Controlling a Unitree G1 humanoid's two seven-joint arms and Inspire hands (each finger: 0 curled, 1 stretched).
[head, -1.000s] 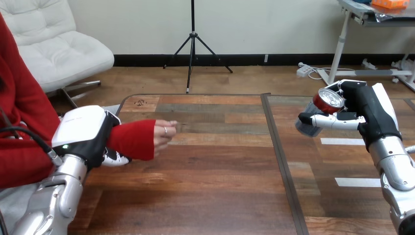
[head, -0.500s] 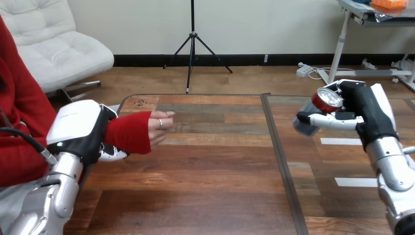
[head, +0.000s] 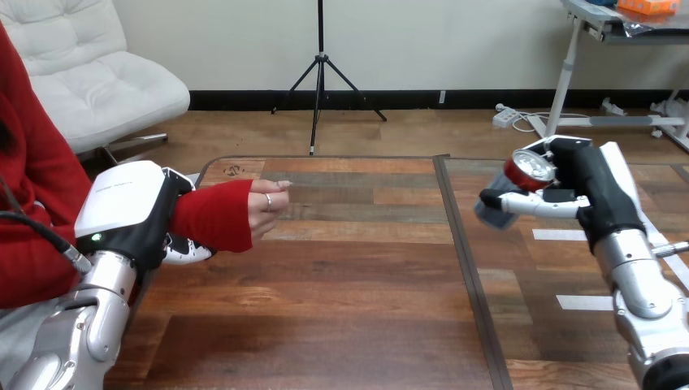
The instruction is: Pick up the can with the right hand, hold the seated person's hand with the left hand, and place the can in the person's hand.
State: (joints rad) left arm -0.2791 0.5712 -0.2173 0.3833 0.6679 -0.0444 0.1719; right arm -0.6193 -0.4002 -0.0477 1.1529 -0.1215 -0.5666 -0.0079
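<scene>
Gripping the red, silver-topped metal can [head: 526,169] above the wooden table's [head: 357,309] right half, the right hand's [head: 589,193] fingers hide its body; at the table's left edge, the left hand [head: 130,213] clasps the person's red-sleeved wrist [head: 215,218], fingers mostly hidden

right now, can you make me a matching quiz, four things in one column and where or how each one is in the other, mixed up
1 can
2 left hand
3 right hand
4 person's hand

a wrapped round the person's wrist
b lifted above the table, tipped over
c curled round the can
d over the table's left part, holding nothing

Pairs: 1-b, 2-a, 3-c, 4-d
</scene>
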